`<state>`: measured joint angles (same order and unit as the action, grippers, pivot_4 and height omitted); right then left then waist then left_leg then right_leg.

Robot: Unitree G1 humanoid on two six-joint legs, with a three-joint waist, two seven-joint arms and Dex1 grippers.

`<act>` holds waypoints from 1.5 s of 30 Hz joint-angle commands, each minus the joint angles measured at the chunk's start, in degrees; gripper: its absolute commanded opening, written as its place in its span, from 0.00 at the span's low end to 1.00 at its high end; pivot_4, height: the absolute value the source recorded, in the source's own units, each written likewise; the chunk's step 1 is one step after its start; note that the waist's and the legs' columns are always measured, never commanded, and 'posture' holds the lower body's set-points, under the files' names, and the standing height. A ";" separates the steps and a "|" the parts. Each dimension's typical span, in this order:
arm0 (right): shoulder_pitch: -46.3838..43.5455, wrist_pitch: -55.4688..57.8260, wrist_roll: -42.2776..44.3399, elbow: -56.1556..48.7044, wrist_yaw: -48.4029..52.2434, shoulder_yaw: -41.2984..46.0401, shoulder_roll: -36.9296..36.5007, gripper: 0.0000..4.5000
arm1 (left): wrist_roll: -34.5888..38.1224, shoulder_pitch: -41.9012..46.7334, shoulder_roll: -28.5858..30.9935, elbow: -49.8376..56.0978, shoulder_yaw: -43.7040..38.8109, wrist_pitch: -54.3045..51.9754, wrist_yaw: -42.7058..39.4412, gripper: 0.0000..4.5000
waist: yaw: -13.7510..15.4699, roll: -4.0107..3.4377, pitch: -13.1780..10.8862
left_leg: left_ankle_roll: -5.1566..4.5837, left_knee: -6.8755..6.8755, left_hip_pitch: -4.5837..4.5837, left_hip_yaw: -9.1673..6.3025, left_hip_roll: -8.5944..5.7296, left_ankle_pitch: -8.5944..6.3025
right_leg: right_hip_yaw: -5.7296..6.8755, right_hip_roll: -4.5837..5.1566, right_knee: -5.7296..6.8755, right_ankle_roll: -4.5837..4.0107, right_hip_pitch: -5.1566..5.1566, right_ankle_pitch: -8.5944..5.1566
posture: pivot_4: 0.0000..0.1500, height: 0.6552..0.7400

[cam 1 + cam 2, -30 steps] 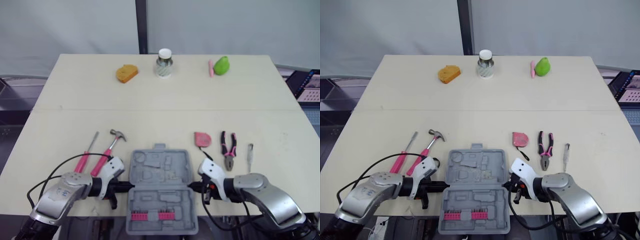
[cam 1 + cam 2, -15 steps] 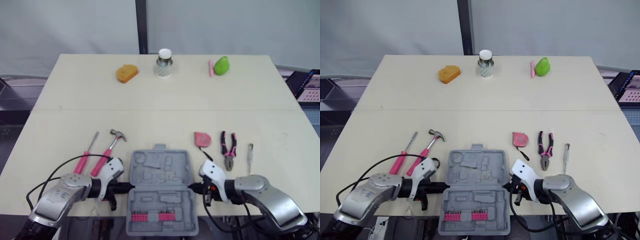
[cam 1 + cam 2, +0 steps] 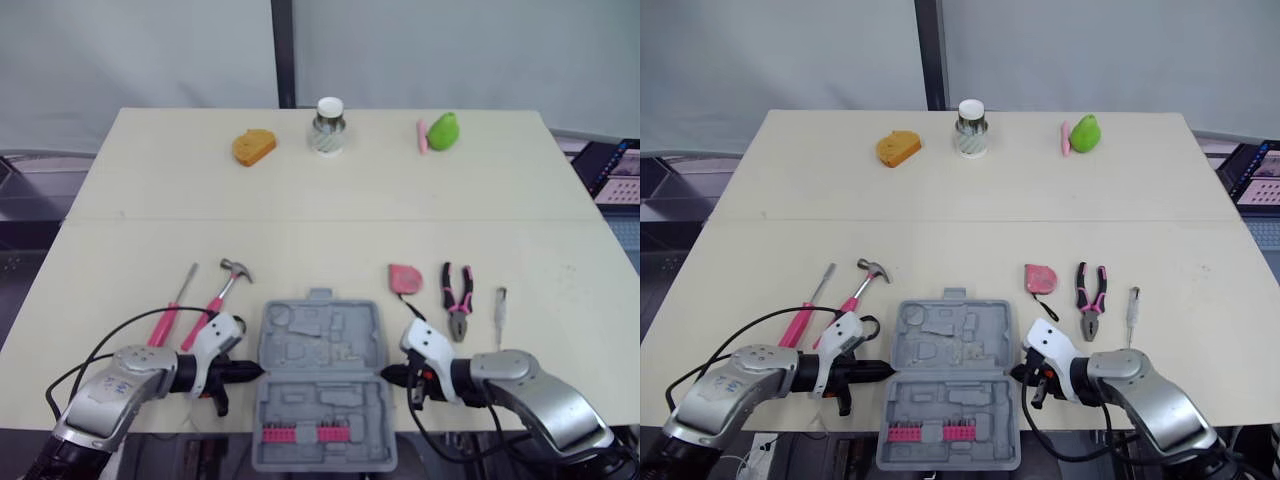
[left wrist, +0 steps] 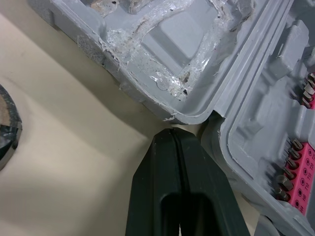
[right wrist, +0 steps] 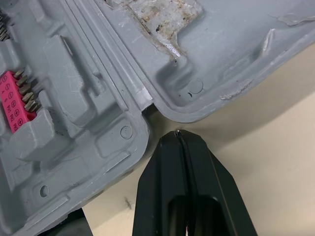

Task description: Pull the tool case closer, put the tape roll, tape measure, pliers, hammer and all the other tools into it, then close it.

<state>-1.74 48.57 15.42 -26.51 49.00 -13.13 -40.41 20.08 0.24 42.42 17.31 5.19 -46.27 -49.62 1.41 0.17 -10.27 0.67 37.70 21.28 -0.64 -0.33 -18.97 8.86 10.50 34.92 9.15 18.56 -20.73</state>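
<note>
The open grey tool case lies at the table's front edge, its near half holding a pink bit strip. My left gripper is shut, its tip at the hinge notch on the case's left side. On the right side my right gripper is also shut, tip at the matching notch. Left of the case lie a pink-handled hammer and a pink screwdriver. To its right are a pink tape measure, pliers and a small white-handled tool.
At the table's far side stand an orange object, a white-capped jar and a green object beside a pink stick. A seam crosses the tabletop. The case's near half overhangs the front edge.
Both grippers have eased slightly outward from the case's sides, the left one more. The case has barely shifted.
</note>
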 commanded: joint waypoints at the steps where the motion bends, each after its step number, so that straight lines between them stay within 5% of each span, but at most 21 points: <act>1: 0.27 -1.03 0.85 -0.24 -0.44 1.74 -0.79 0.01 | 0.69 -0.33 0.53 0.62 -0.74 0.19 -0.05 0.00 | 0.00 0.00 0.00 | 0.00 0.00 0.00 0.00 0.00 0.00 | 0.00 0.00 0.00 0.00 0.00 0.00 | 1.00 1.00; 9: 4.15 -5.28 4.31 0.83 2.54 10.35 -4.12 0.01 | 4.23 -4.38 3.32 2.74 -8.75 -0.58 -1.14 0.00 | 0.00 0.01 0.00 | 0.00 -0.01 0.00 0.01 0.01 0.00 | 0.01 0.00 -0.02 0.00 0.00 0.00 | 1.00 1.00; 16: 6.83 -11.86 14.93 13.11 11.10 32.36 -6.74 0.01 | 10.82 -7.98 5.59 -4.41 -31.66 -0.26 -1.56 0.00 | 0.13 0.02 -0.01 | -0.02 0.00 -0.02 0.03 0.02 -0.01 | 0.03 0.00 -0.18 0.00 -0.12 0.00 | 1.00 1.00; 19: 6.78 -14.51 14.46 23.53 13.48 37.58 -10.06 0.19 | 8.42 -8.58 5.72 -10.66 -38.02 3.96 0.92 0.18 | 0.14 0.02 -0.01 | -0.05 -0.02 -0.02 0.05 -0.01 -0.02 | 0.04 0.00 -0.20 0.00 -0.12 0.00 | 1.00 1.00; 26: 1.15 -27.11 10.08 51.39 14.77 42.07 -14.79 0.97 | 3.44 -9.85 5.47 -27.02 -46.49 16.39 6.15 0.95 | -0.27 0.03 -0.01 | -0.05 -0.19 -0.15 0.34 0.06 -0.03 | 0.04 0.02 -0.30 0.00 -0.06 0.00 | 1.00 1.00; 36: -3.82 -35.01 6.05 63.18 16.15 39.46 -16.06 0.99 | 2.49 -10.66 6.13 -33.74 -47.04 22.45 7.33 0.98 | -0.62 0.03 -0.01 | -0.05 -0.24 -0.19 0.43 0.10 -0.03 | 0.04 0.03 -0.33 0.00 -0.02 0.00 | 1.00 1.00; 45: -0.07 -29.51 10.26 47.85 18.06 38.90 -14.58 0.99 | 4.96 -6.92 4.64 -26.41 -40.98 22.37 4.14 0.98 | -0.49 0.03 -0.01 | -0.05 -0.24 -0.19 0.43 0.10 -0.03 | 0.04 0.04 -0.33 0.00 -0.03 0.00 | 1.00 1.00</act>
<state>-2.36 16.65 22.68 28.12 65.73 25.14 -54.91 23.01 -7.42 47.37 -13.79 -36.78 -23.91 -43.75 0.92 0.20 -10.28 0.63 37.46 21.10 -0.21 -0.22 -18.99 8.90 10.53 34.60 9.15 18.53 -20.73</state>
